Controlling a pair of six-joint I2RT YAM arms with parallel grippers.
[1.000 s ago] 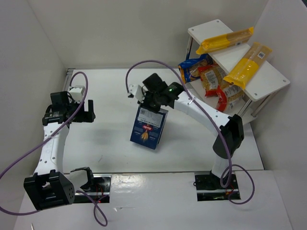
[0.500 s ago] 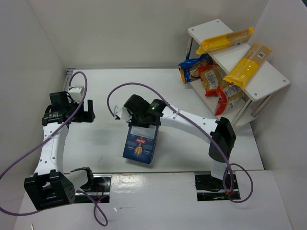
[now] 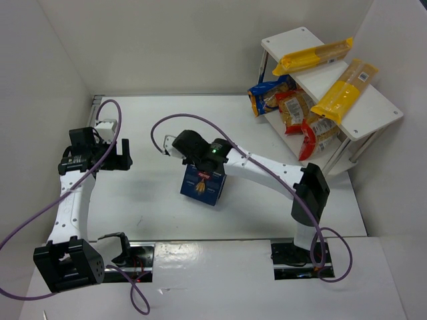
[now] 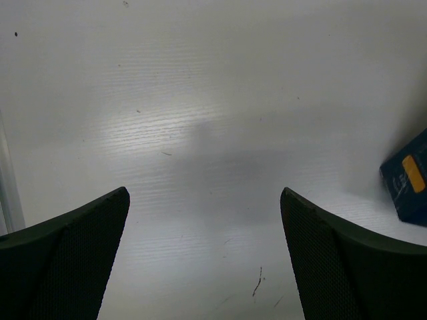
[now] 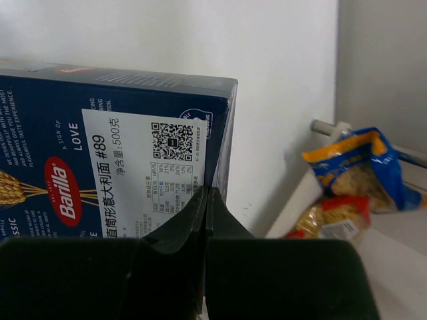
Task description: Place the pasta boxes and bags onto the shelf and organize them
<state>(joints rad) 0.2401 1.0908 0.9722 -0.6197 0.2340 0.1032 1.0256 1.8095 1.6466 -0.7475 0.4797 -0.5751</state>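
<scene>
White worktop (image 3: 147,193), walled on three sides: at its centre the right tool (image 3: 200,162) is clenched on the top edge of a dark blue Barilla pasta box (image 3: 203,188), its fingers pinched nearly together. At the left, the left tool (image 4: 203,193) hangs spread wide above bare worktop, touching nothing. At the far right stands the white shelf (image 3: 375,115), two yellow pasta bags (image 3: 313,55) on top, a blue bag (image 3: 267,93) and red bags (image 3: 297,107) on the lower tier.
</scene>
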